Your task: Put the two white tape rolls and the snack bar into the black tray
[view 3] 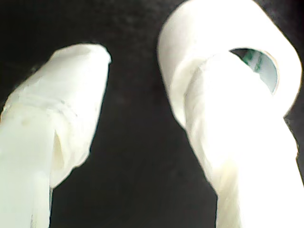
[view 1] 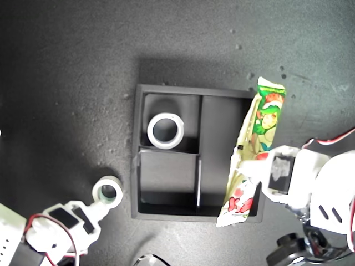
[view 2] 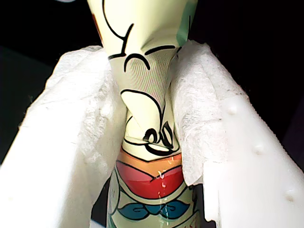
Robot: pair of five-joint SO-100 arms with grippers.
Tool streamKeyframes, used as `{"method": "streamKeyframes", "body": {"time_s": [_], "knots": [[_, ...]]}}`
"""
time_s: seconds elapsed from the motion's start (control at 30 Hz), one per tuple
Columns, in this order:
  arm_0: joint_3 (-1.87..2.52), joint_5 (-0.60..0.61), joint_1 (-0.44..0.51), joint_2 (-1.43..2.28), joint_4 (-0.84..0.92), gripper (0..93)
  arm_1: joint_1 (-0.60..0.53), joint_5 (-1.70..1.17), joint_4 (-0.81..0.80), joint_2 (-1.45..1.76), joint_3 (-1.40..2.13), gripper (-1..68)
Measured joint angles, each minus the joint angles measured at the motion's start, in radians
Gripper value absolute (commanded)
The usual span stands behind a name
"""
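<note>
- My first gripper (view 1: pixel 250 178) sits at the exterior view's right, beside the black tray (view 1: pixel 166 89). Its padded fingers (view 2: pixel 95 118) are squeezed in on the snack bar (view 1: pixel 258 147), the wrapper pinched and creased between them in the first wrist view (view 2: pixel 147 123).
- The snack bar lies tilted along the tray's right wall in the exterior view — upper end past the tray's upper right corner, lower end at the lower right corner, over the long compartment's edge.
- One white tape roll (view 1: pixel 165 131) lies flat in the tray's upper left small compartment.
- The second white tape roll (view 1: pixel 108 190), with the greenish core, stands on the dark table (view 1: pixel 66 83) just off the tray's lower left corner.
- My second gripper (view 1: pixel 105 202) is at the exterior view's lower left, at that roll. Its jaws are spread apart — one finger (view 3: pixel 237 123) lies against the roll (view 3: pixel 190 52), the other (view 3: pixel 61 104) stands clear, so nothing is gripped.
</note>
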Motion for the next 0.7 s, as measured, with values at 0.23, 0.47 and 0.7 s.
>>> {"method": "streamKeyframes", "body": {"time_s": [0.23,0.47,0.7], "knots": [[0.000,0.000,-0.044,-0.077,-0.011,13.5,-0.018,-0.057,-0.046,-0.008,-0.008,-0.4],[-0.012,0.000,-0.055,-0.158,-0.011,0.1,-0.017,-0.058,-0.138,-0.008,0.129,-0.2],[-0.014,-0.011,-0.095,-0.112,0.020,0.1,-0.031,-0.009,-0.198,-0.008,0.236,21.4]]}}
